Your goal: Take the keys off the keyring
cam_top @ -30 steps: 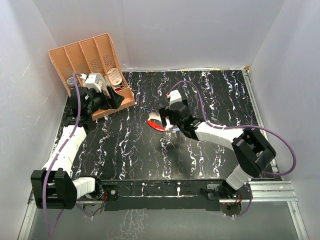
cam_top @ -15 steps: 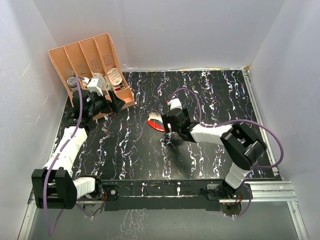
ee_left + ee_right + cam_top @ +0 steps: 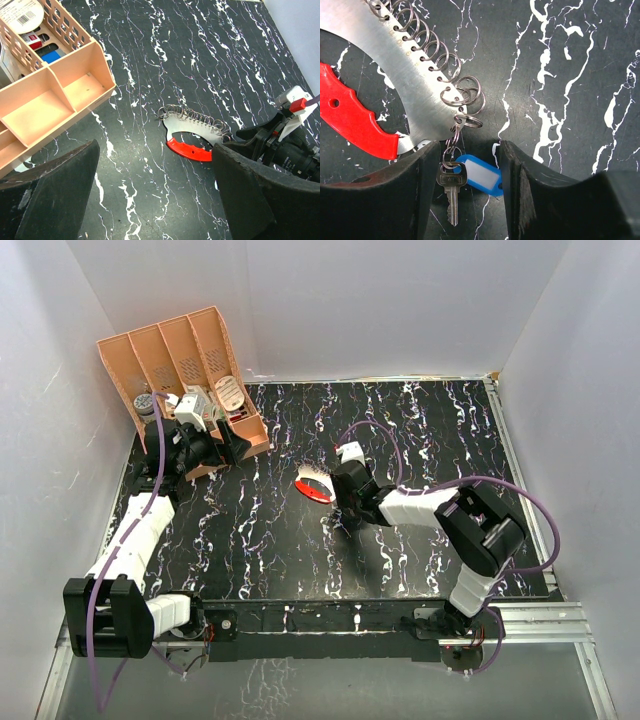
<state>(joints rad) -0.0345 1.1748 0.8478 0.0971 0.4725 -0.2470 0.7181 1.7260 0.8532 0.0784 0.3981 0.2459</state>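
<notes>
The right pincer (image 3: 467, 148) stands half-closed astride the key (image 3: 451, 186) and its blue tag (image 3: 481, 178); whether it bites cannot be told. The key, probably light, stiff and slick, hangs by small split rings from the keyring (image 3: 395, 80), flat on the worktop (image 3: 570, 75). It is best gripped across its head. The left pincer (image 3: 155, 190) is spread wide.

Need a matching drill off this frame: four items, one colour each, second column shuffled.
Items:
1. key
2. key tag
3. keyring handle
4. desk organizer

Colours:
A. peach
B. silver
C. red
D. blue

Pairs: 1-B, 2-D, 3-C, 4-A
</notes>
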